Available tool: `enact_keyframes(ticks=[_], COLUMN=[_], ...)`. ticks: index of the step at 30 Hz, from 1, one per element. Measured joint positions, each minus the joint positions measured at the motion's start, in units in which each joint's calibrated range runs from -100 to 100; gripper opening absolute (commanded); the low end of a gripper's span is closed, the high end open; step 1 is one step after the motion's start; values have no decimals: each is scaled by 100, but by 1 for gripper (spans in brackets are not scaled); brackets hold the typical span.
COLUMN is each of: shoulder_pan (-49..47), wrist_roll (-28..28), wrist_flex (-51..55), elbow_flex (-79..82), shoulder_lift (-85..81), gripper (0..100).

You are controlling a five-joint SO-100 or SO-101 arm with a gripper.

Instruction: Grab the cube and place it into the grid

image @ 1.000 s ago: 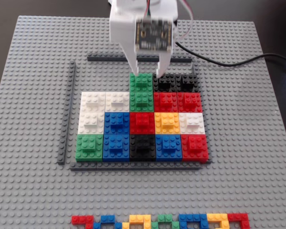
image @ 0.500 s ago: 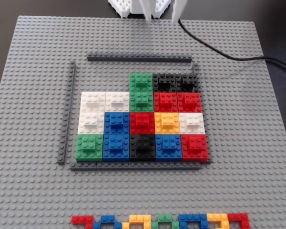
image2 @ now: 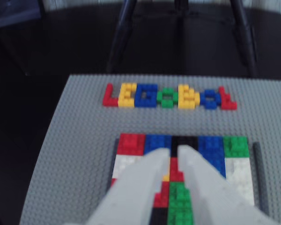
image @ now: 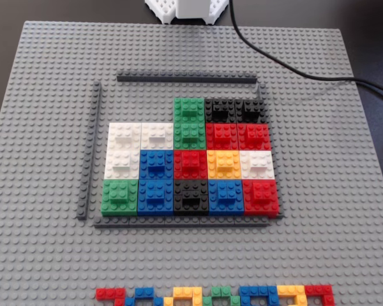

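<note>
The green cube (image: 189, 109) sits in the grid's far row, left of two black blocks and directly behind another green block (image: 189, 132). The grid (image: 179, 222) is an array of coloured square blocks inside thin dark grey strips. In the fixed view only the arm's white base (image: 188, 7) shows at the top edge. In the wrist view my gripper (image2: 175, 150) hangs high above the grid (image2: 256, 168), open by a narrow gap with nothing in it. Through that gap the green cube (image2: 180, 215) shows far below.
A row of small flat coloured bricks (image: 214, 295) lies near the baseplate's front edge and spells letters in the wrist view (image2: 168, 96). A black cable (image: 293, 70) crosses the plate's far right corner. Two cells at the grid's far left (image: 140, 105) hold no block.
One second ago my gripper stood around the green cube in the far row. It has let go and risen up and back out of the fixed view; the cube stays in place.
</note>
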Motion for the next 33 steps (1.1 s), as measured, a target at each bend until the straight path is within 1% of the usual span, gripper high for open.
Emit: enact_keyframes(ticks=[3,9,18,25,33], shoulder_pan=[-15,102,117,117,190], wrist_roll=[88,88,20,29,230], wrist_flex=[-117,-571,-1153,-1162,-1094], elbow_flex=[450,1509,2921,3654,4369], shoulder_lift=[-382,-908,-1120,-1120,-1120], gripper=[0,0,0,0,0])
